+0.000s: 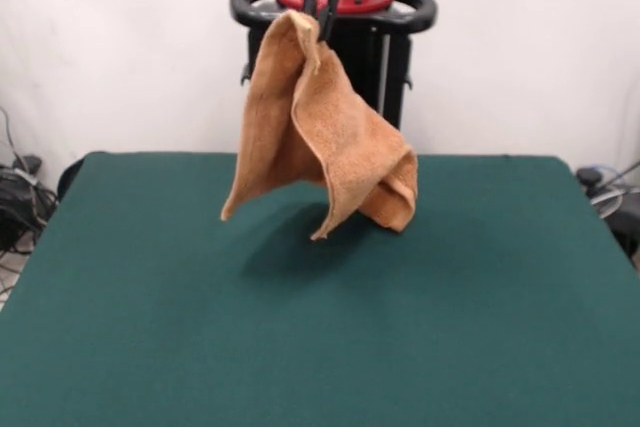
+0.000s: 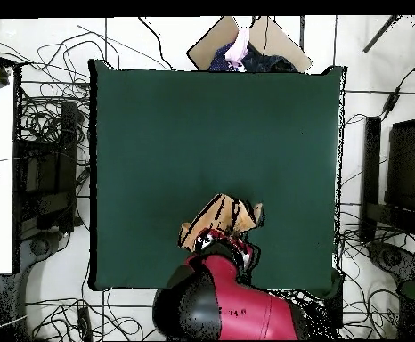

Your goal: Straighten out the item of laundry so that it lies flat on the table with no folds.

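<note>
The orange-tan towel [image 1: 320,137] hangs in the air above the far middle of the green table [image 1: 300,327]. It is pinched at one top corner and droops in folds, its lower tips clear of the cloth. My gripper [image 1: 322,19] is shut on that top corner, just in front of the robot's pedestal. In the overhead view the towel [image 2: 222,216] shows as a crumpled bunch near the table's [image 2: 211,125] bottom edge, partly hidden by the red arm; the gripper [image 2: 220,239] sits right above it.
The black pedestal [image 1: 380,57] stands behind the table's far edge. Cables and equipment [image 2: 46,169] lie on the floor at both sides. A cardboard box [image 2: 247,44] and some pieces of cloth show beyond the table's top edge in the overhead view.
</note>
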Controlling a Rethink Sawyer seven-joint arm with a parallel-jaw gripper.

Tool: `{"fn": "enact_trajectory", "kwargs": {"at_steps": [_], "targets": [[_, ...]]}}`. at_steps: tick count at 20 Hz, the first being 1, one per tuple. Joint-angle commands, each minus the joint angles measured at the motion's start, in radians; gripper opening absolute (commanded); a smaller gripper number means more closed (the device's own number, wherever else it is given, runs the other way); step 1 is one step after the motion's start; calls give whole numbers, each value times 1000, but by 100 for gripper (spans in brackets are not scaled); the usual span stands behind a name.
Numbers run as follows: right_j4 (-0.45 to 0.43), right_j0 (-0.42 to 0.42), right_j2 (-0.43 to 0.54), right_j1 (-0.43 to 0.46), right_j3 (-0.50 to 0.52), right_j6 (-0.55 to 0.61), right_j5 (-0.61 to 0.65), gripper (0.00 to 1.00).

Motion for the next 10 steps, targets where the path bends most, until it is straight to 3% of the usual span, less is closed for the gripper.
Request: {"fn": "enact_trajectory", "kwargs": {"at_steps": [1,6,10], "targets": [[-20,78,-64,-94,34,111,211,0],[-38,220,-149,-180,-20,192,410,0],[-44,286,-189,-229,-50,218,530,0]]}}
